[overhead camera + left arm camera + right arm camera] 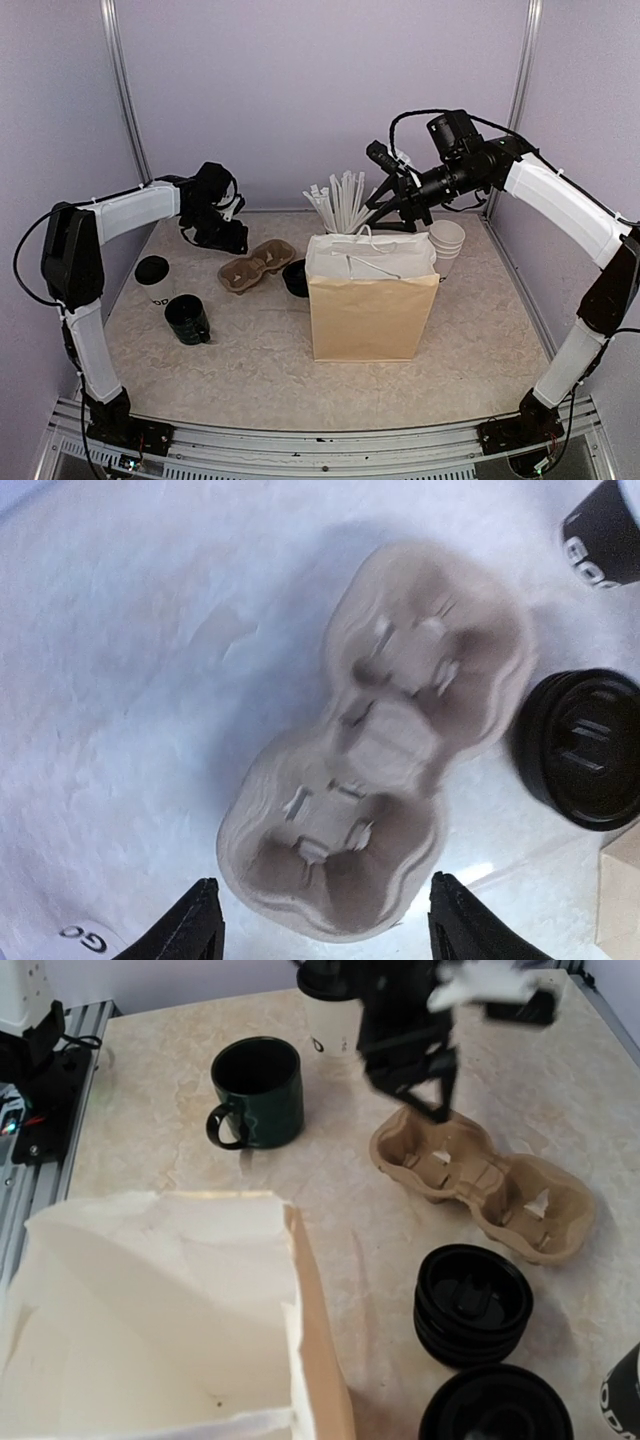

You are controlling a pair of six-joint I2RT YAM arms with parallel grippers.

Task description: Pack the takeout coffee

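**Top external, left wrist and right wrist views.** The takeout coffee (152, 270) (white cup, flat black lid on) is standing upright at the left of the table. It is sitting just far-left of the dark green mug (187, 320) and well apart from the paper bag (365, 315).

The left gripper (322, 885) is hanging over the left end of the moulded pulp cup carrier (390, 750). Its fingers (195, 925) are standing apart with nothing between them. The tips are not touching the carrier's rim. The carrier (two pockets, both unfilled) is lying flat between the takeout coffee and the bag.

A stack of black lids (470, 1300) is resting just right of the carrier, beside the bag's left wall. The bag is standing upright at mid-table with its mouth open and its pale lining showing.

The black cup of white straws (340, 200) is standing just behind the bag. A stack of white paper cups (447, 240) is standing at the bag's far right corner.

The right gripper (390, 210) is hovering above the far edge of the bag, near the straws. Its fingers are falling outside its own wrist view but are standing partly apart.
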